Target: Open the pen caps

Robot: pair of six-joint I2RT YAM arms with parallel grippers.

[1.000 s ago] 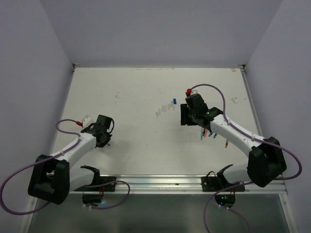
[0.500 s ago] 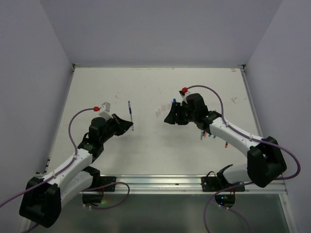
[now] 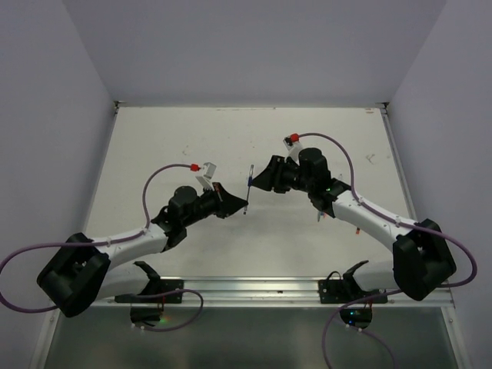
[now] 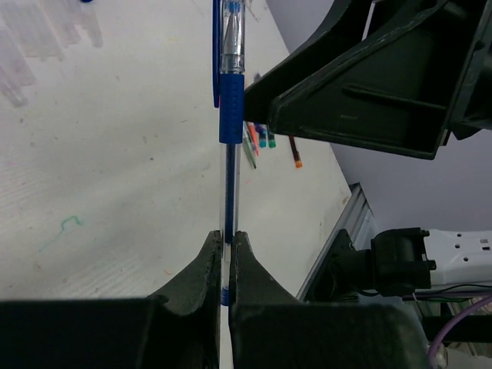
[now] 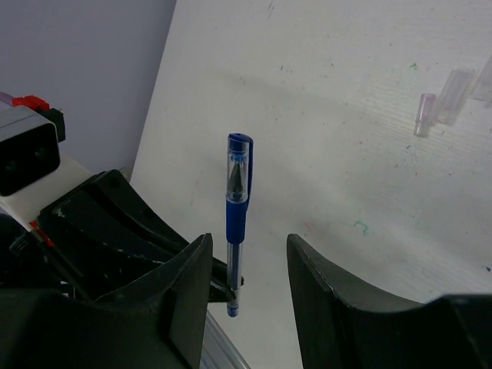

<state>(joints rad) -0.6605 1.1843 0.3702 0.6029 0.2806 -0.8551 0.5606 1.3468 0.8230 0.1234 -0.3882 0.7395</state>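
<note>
Pen (image 4: 231, 115) pinched in left tool (image 4: 227, 237), right tool (image 5: 247, 241) agape

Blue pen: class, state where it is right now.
In the top view the blue pen is over the middle of the table, pinched at one end by the left hand, with the open right hand straddling its barrel.

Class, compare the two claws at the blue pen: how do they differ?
The left claw is shut on the blue pen; the right claw is open. The left pinches the pen's tail end; the right only frames it, gaps either side. Both are black.
</note>
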